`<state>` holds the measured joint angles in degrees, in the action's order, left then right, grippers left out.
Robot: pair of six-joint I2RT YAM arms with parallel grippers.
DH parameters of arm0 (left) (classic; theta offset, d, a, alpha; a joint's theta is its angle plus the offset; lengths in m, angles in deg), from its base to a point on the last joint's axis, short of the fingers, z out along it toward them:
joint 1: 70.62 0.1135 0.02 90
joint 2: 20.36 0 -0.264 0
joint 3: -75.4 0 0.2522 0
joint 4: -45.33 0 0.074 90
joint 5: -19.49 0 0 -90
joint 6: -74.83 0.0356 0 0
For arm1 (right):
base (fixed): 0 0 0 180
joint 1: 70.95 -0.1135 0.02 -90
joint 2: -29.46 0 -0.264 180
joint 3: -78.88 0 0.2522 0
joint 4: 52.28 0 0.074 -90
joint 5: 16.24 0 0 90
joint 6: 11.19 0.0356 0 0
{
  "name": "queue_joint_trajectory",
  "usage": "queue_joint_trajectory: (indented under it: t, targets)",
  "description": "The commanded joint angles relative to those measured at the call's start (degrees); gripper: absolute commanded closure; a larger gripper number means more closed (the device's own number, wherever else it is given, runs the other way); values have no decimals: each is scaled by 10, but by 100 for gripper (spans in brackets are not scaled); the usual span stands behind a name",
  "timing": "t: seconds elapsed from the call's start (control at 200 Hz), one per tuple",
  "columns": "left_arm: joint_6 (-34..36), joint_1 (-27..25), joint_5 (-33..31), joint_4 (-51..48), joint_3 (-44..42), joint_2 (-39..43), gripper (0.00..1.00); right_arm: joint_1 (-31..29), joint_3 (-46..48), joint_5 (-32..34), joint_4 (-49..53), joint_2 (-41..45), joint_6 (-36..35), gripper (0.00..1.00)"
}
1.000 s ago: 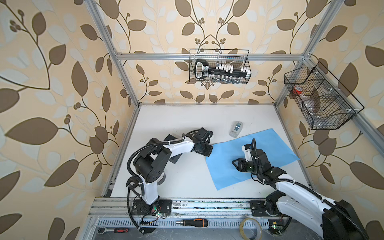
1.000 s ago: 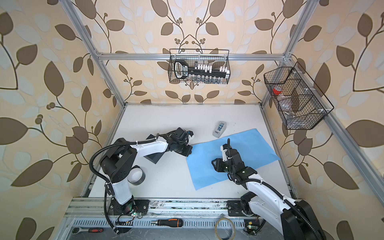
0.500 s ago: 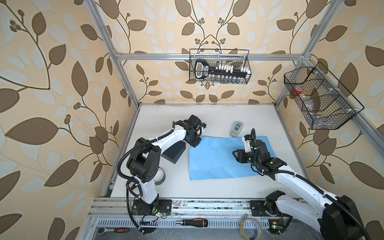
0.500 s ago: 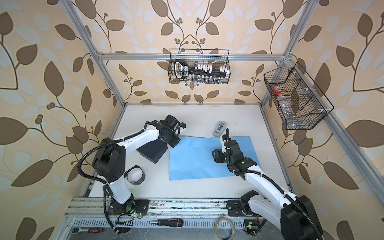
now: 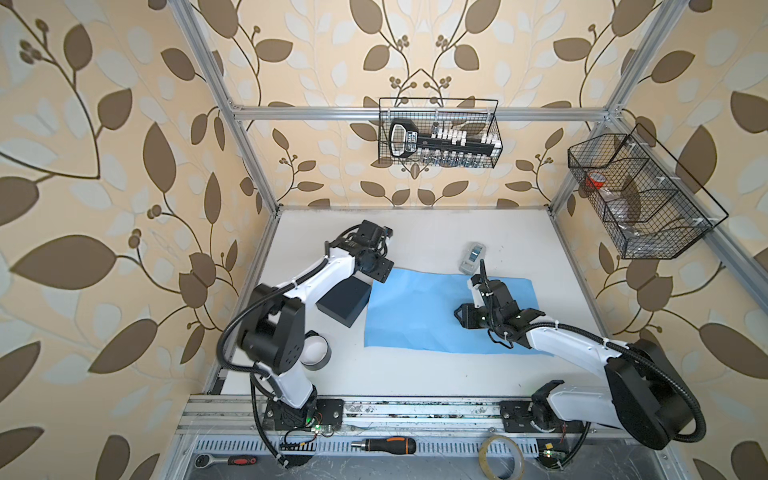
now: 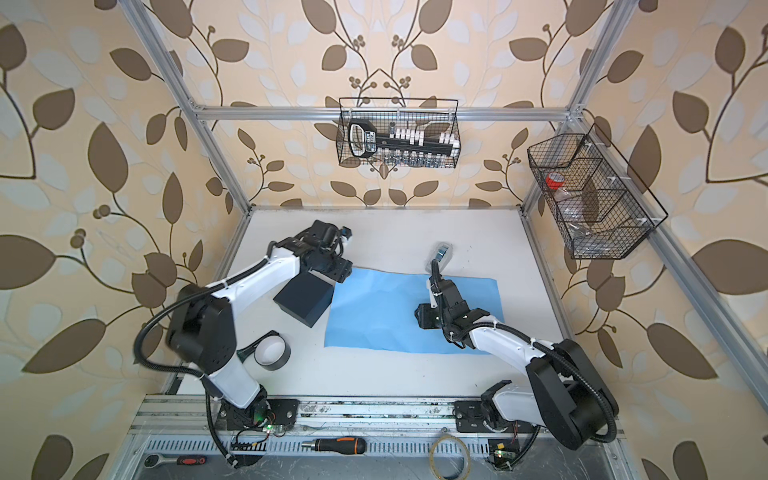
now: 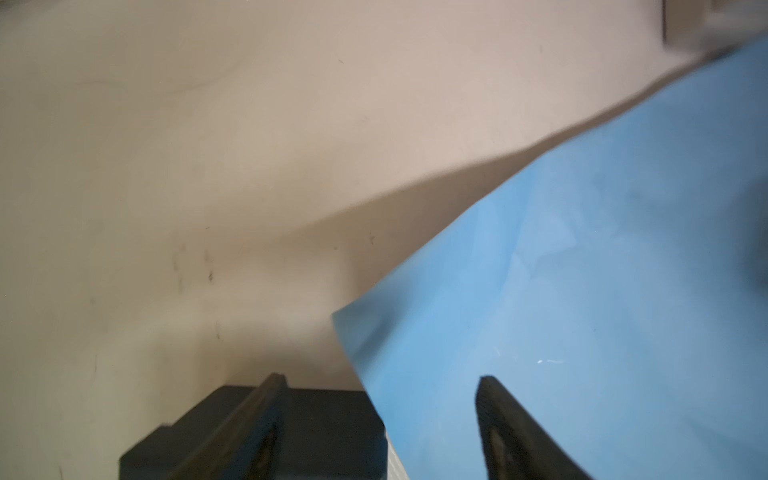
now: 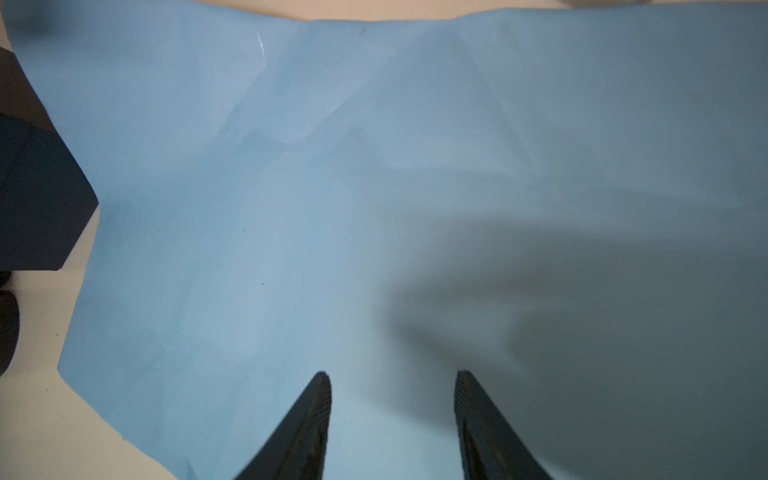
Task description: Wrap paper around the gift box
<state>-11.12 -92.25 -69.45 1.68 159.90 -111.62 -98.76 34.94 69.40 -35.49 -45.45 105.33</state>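
Observation:
The paper point(image 5: 432, 307) point(image 6: 382, 307), a light blue sheet, lies flat on the white table. Against its left edge sits the gift box point(image 5: 344, 302) point(image 6: 304, 300), dark navy and flat-topped. My left gripper point(image 5: 380, 271) point(image 6: 341, 270) hovers open over the sheet's far left corner. In the left wrist view this gripper point(image 7: 380, 384) spans the box point(image 7: 324, 432) and the paper point(image 7: 582, 291), whose corner curls slightly up. My right gripper point(image 5: 460, 318) point(image 6: 419, 318) stands open above the sheet's right half. The right wrist view shows nothing between the right gripper's point(image 8: 392, 376) fingers, only paper point(image 8: 291, 187).
A small grey tape dispenser point(image 5: 472, 257) point(image 6: 441, 253) stands just behind the sheet. A tape roll point(image 5: 316, 353) point(image 6: 272, 351) lies at the front left by the left arm's base. Wire baskets point(image 5: 440, 133) point(image 5: 640, 195) hang on the back and right walls. A screwdriver point(image 5: 384, 444) lies on the front rail.
My left gripper pulled the sheet leftward until it lay beside the box, then opened and released its corner. The right gripper moved back and left, staying over the sheet.

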Motion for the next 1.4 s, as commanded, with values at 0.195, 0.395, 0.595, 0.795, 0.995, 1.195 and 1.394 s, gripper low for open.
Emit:
queue_joint_trajectory:
  t: [0.195,0.395,0.595,0.795,0.995,1.195,1.394]
  targets:
    - [-352,167,13,98,-229,269,8,-130,-75,-47,-127,-24,-36,33]
    - [-441,171,11,99,-333,363,6,-204,-211,-41,-166,-151,-30,8]
    - [-461,180,24,48,-348,380,1,-230,-358,-54,-160,-285,-17,10]
    - [-464,197,63,69,-368,377,3,-229,-464,-63,-136,-383,-19,14]
    - [-478,233,122,119,-393,352,9,-218,-529,-65,-105,-447,-21,15]
    - [-490,251,164,170,-410,320,17,-217,-554,-84,-90,-479,-20,15]
    - [-500,278,156,213,-403,287,21,-229,-551,-125,-109,-480,7,19]
